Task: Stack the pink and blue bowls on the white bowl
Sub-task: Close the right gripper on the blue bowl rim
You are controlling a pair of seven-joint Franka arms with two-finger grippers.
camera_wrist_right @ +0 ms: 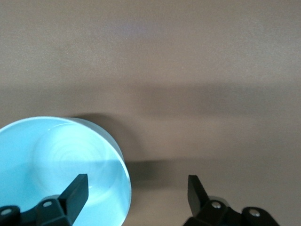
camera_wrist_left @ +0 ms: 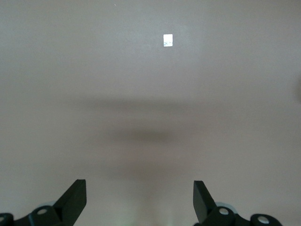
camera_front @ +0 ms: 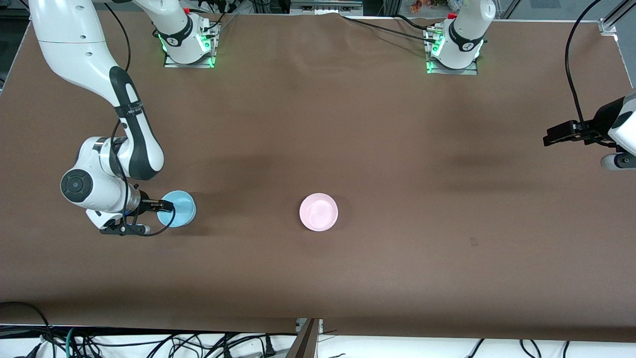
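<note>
1 brown table point(camera_front: 348, 124) fills nearly the whole front view, from the top edge of the frame down to the cable-strewn strip along the bottom. 2 arms stand on it, their bases at the top of the frame.

The right arm point(camera_front: 134, 129) is the largest thing in view. It bends down from the upper corner at its own end of the table to the middle height of the frame. The right gripper point(camera_front: 168, 206) is low at the blue bowl point(camera_front: 180, 209), which sits on the table toward the right arm's end, in the lower half of the frame. In the right wrist view the gripper point(camera_wrist_right: 134, 183) has its fingers spread wide. 1 finger point(camera_wrist_right: 77, 188) is over the inside of the blue bowl point(camera_wrist_right: 56, 160) and the other is over bare table, so the rim lies between them and neither finger presses it.

The left arm point(camera_front: 621, 129) waits at the frame's edge at its own end of the table. The left gripper point(camera_front: 548, 138) is up over bare table, and the left wrist view shows it point(camera_wrist_left: 139, 188) with its fingers apart and nothing between them.

The pink bowl point(camera_front: 318, 212) rests upright near the middle of the frame, well apart from the blue bowl and level with it.

1 small pale rectangle point(camera_wrist_left: 168, 40) lies on the table in the upper part of the left wrist view.
</note>
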